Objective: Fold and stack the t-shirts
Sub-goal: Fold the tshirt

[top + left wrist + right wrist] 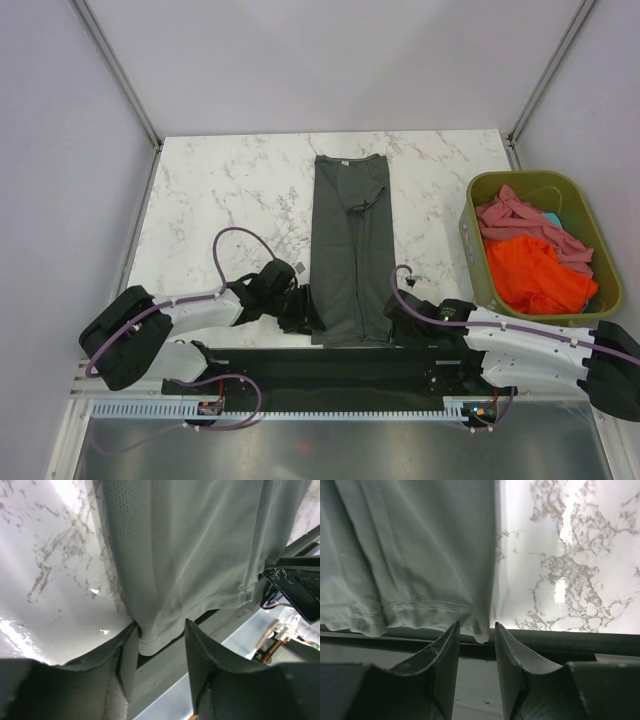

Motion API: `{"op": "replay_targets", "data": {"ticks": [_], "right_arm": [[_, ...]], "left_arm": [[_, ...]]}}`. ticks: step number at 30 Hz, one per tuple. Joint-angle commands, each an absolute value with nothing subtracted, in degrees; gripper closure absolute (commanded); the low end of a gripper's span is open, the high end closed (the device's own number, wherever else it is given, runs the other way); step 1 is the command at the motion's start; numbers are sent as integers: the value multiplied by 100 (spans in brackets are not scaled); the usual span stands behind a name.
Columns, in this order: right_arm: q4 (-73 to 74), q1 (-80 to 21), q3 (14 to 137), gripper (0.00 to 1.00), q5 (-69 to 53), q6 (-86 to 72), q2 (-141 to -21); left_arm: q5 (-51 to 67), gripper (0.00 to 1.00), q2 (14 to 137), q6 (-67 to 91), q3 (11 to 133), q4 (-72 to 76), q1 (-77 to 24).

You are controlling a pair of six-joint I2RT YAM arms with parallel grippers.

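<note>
Table [220, 190], white marble w/ grey veins, fills the middle of the top view. Charcoal t-shirt [350, 250] lies flat on it, approx. centred, folded lengthwise into one long narrow strip: collar end at the far side, hem end at the near edge of the table, between the two arms. Olive-green bin [468, 235] sits at the right side of the table, well apart from the grey strip. Inside it, orange t-shirt [535, 275] is bunched in the near half and pink t-shirt [515, 215] is crumpled in the far half, both loose and unfolded; a small teal bit shows beside the pink, too small to id. Left tool [300, 312] sits low at the near left corner of the strip. In the left wrist view the left tool [161, 630] has its jaws spread, w/ the hem corner of the grey cloth [200, 555] hanging between them; one finger touches the cloth edge, the other stands off, so nothing is clamped. Right tool [395, 315] is at the near right corner. In the right wrist view the right tool [476, 626] is also parted, narrower gap, and the stitched hem corner [420, 555] dips between the tips w/o being pinched.
</note>
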State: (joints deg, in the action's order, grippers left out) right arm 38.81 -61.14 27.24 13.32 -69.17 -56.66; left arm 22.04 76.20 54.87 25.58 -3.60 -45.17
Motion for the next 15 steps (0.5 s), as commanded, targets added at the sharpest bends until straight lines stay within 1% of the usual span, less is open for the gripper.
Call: {"op": "replay_targets", "data": {"ticks": [1,3,4,6,7,8,9,10,11,13,14,15], "right_arm": [[3762,-6038,2497,59,1204,-6926,-5502],[3718,-6012,2426,60,1204,-6935,-5441],[3709,-5986,2382,62,1187,-6935,-5432],[3691,-5977,2364,72,1143,-6908,-5405],[3683,-5977,2364,76,1151,-6900,-5397],[3691,-5977,2364,87,1134,-6882,-5370],[3674,-5968,2364,91,1108,-6873,-5335],[3665,-5976,2373,94,1090,-6856,-5326],[3648,-5977,2373,100,1081,-6829,-5265],[3647,-5977,2373,100,1072,-6785,-5212],[3647,-5977,2373,100,1064,-6785,-5186],[3647,-5977,2373,100,1055,-6768,-5159]], "left_arm": [[1863,52,7717,5748,2435,-202,-4623],[1837,58,7778,5722,2443,-255,-4623],[1846,68,7787,5704,2443,-272,-4623],[1802,78,7770,5695,2435,-395,-4632],[1750,88,7691,5678,2452,-483,-4649],[1662,93,7638,5652,2513,-631,-4667],[1487,97,7585,5582,2557,-911,-4676],[1407,98,7463,5555,2592,-1053,-4702],[1319,98,7410,5537,2628,-1133,-4711],[1336,98,7322,5528,2637,-1178,-4711],[1353,94,7286,5537,2645,-1178,-4711],[1406,89,7269,5546,2663,-1186,-4720]]}}
